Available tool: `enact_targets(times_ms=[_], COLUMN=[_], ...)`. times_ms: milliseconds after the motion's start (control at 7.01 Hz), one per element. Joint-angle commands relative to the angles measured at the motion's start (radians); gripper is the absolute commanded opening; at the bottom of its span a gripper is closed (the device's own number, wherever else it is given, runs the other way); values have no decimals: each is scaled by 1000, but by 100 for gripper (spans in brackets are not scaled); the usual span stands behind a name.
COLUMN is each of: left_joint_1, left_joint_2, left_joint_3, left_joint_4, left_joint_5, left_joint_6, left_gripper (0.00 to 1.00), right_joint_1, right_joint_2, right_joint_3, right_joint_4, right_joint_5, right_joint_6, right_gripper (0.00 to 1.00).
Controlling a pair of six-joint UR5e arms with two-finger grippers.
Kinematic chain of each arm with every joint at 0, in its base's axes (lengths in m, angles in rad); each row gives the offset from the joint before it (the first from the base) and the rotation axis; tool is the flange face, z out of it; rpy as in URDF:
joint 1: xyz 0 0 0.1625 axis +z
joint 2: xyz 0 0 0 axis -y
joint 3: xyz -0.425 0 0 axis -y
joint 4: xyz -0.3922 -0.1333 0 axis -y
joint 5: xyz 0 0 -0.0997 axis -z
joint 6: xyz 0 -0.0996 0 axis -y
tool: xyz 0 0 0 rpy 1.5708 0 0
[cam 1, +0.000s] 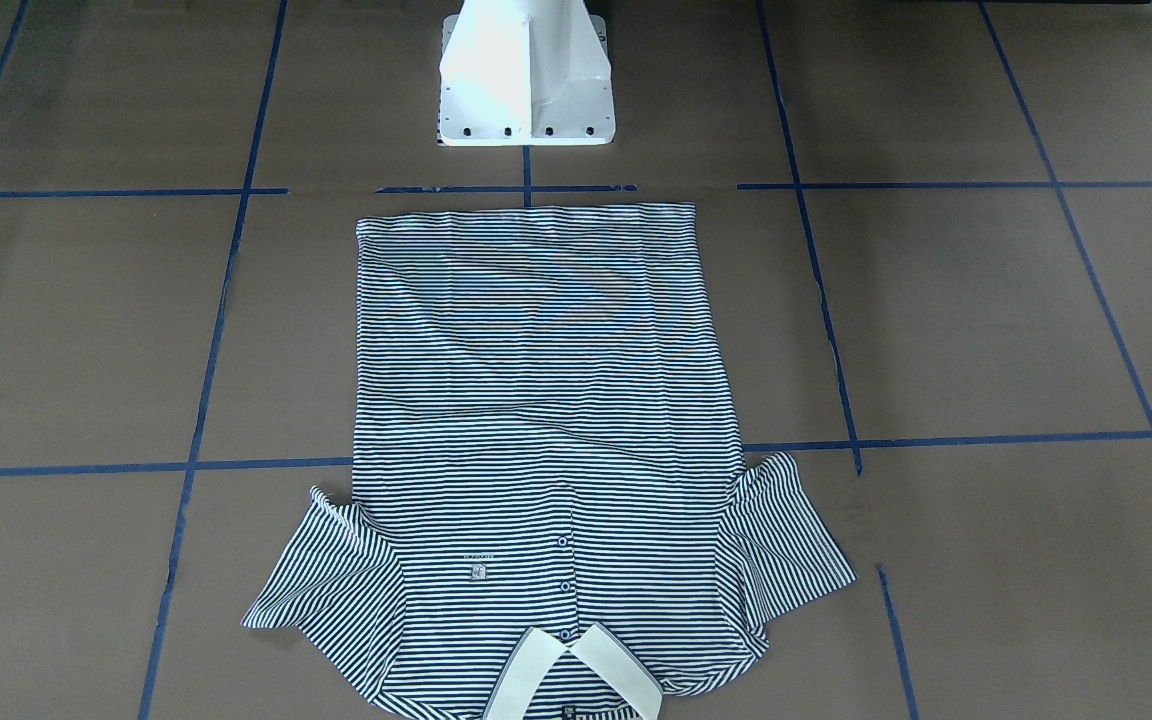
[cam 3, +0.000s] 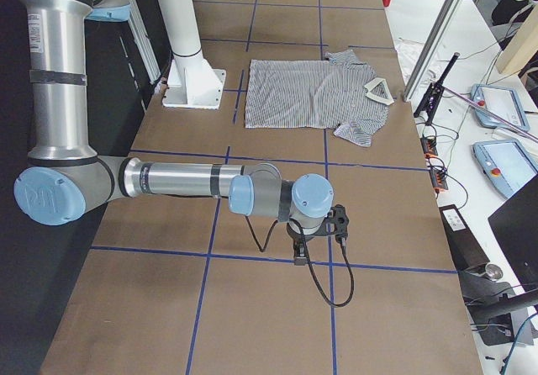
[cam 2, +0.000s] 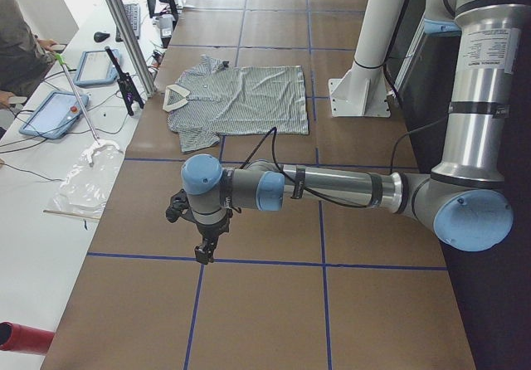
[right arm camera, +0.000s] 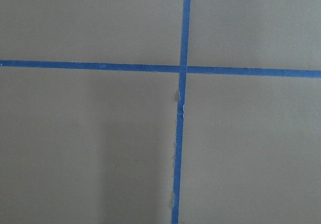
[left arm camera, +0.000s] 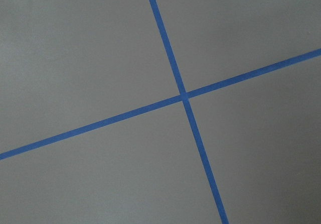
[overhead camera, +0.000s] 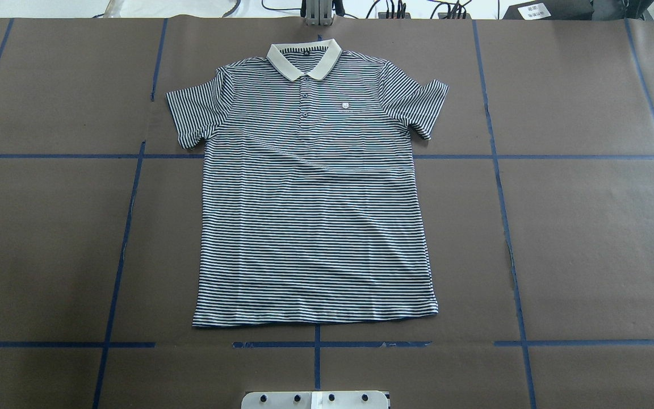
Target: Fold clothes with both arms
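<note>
The striped polo shirt [overhead camera: 313,216] lies flat and face up on the brown table, sleeves spread, with the cream collar [overhead camera: 303,61] on the far side from the robot's base. It also shows in the front-facing view [cam 1: 546,420] and both side views [cam 2: 241,100] [cam 3: 307,93]. My left gripper [cam 2: 203,254] hangs over bare table far off to the shirt's left. My right gripper [cam 3: 299,257] hangs over bare table far off to its right. Neither touches the shirt. I cannot tell whether either is open or shut. Both wrist views show only table and blue tape.
The white pedestal base [cam 1: 526,80] stands just behind the shirt's hem. Blue tape lines [overhead camera: 500,187] grid the table. A side bench with tablets [cam 2: 54,113] and cables runs along the far edge, with a person [cam 2: 17,46] seated there.
</note>
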Motion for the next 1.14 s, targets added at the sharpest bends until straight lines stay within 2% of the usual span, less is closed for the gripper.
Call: enact_targets(times_ms=[0, 143, 285, 428, 570, 713, 855, 998], left_joint_1=[1, 1, 4, 4, 4, 22, 30, 30], left_joint_2=[0, -3, -27, -84, -97, -98, -89, -83], left_joint_3=[-2, -5, -20, -21, -43, -29, -28, -23], left_joint_4=[0, 0, 0, -11, -20, -96, -194, -218], left_joint_5=[0, 0, 2, 3, -4, -5, -8, -9], left_joint_6=[-2, -1, 2, -4, 2, -4, -2, -2], left_gripper=[100, 100, 100, 100, 100, 100, 100, 100], right_joint_1=[0, -1, -3, -29, -116, -174, -248, -274], right_joint_2=[7, 12, 58, 75, 160, 222, 239, 308], right_joint_3=[4, 7, -29, -37, -36, -56, -71, -143], right_joint_4=[-1, 2, 92, 182, 217, 217, 252, 343], right_joint_5=[-3, -2, 14, 23, -4, -62, -67, -71], right_joint_6=[16, 18, 22, 118, 189, 205, 237, 345], right_gripper=[100, 100, 100, 100, 100, 100, 100, 100])
